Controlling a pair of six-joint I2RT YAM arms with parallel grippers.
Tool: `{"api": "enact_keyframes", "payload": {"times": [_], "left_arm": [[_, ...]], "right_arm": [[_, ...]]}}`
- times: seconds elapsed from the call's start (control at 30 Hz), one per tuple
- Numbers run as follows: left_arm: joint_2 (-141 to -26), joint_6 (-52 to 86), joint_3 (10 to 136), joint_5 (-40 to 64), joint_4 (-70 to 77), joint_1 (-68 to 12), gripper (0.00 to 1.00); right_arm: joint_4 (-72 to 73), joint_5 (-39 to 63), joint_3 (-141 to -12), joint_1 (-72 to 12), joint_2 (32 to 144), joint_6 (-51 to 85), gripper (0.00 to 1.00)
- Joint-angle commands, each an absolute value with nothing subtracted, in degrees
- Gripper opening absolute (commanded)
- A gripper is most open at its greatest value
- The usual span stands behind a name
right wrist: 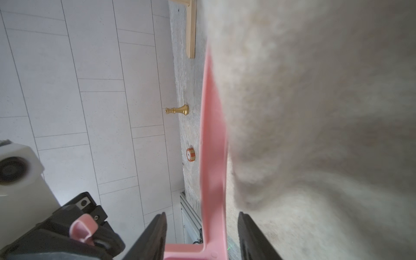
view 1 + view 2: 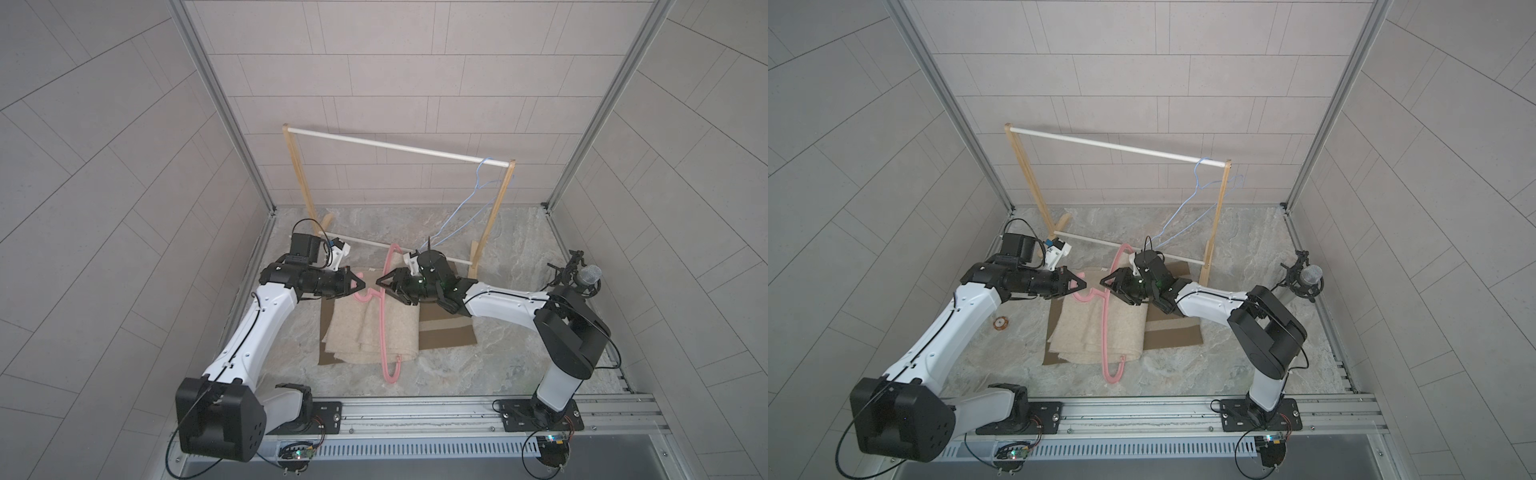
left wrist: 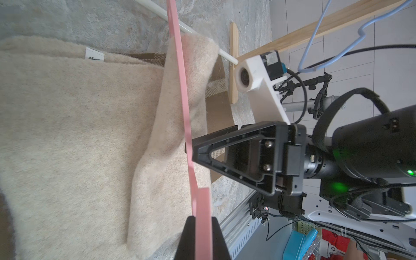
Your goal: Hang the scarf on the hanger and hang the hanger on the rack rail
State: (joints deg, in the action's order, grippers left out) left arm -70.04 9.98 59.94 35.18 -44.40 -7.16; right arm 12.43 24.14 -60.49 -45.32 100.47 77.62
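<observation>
A pink hanger [image 2: 381, 328] [image 2: 1104, 332] is held up over a folded cream scarf [image 2: 353, 332] [image 2: 1079, 332] on the table. My left gripper [image 2: 361, 285] [image 2: 1082, 284] [image 3: 203, 219] is shut on the hanger's [image 3: 180, 90] hook end. Facing it, my right gripper [image 2: 379, 282] [image 2: 1102, 282] [image 1: 202, 216] stands open. Its jaws straddle the hanger's [image 1: 212, 135] stem just past the hook, with a gap on each side. One fold of the scarf [image 3: 78, 135] [image 1: 315, 112] bulges up against the hanger's arm.
A wooden rack with a white rod [image 2: 399, 145] stands behind, a blue wire hanger [image 2: 478, 195] hung at its right end. A brown cloth [image 2: 446, 332] lies under the scarf. A microphone [image 2: 588, 276] is at the right. A gold chess piece [image 1: 177, 110] and a small orange disc [image 2: 1000, 323] sit left.
</observation>
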Motion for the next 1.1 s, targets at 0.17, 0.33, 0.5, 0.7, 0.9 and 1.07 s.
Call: {"api": "enact_keyframes", "payload": {"times": [0.17,0.33,0.5,0.7,0.9,1.07], "left_arm": [[-68.95,5.4,61.31,37.11,-45.17,-7.63,0.01],[-67.76,5.85,63.04,30.55,-47.95,-7.59,0.11],[-65.47,11.42,63.72,26.27,-48.84,-5.52,0.36],[-64.2,17.61,59.33,26.02,-45.93,0.4,0.64],[-73.22,15.6,55.89,37.46,-44.6,0.61,0.66],[-81.58,12.92,56.14,38.09,-44.58,-4.37,0.66]], "right_arm": [[9.54,24.83,-60.69,-46.28,100.68,76.88,0.23],[8.84,25.69,-59.22,-45.53,98.73,75.23,0.08],[9.39,28.88,-57.95,-43.61,96.94,72.49,0.05],[11.06,32.98,-56.65,-41.22,95.89,70.42,0.04],[13.13,35.65,-56.06,-40.63,96.34,70.36,0.03],[14.14,36.29,-55.52,-40.43,96.48,70.73,0.03]]}}
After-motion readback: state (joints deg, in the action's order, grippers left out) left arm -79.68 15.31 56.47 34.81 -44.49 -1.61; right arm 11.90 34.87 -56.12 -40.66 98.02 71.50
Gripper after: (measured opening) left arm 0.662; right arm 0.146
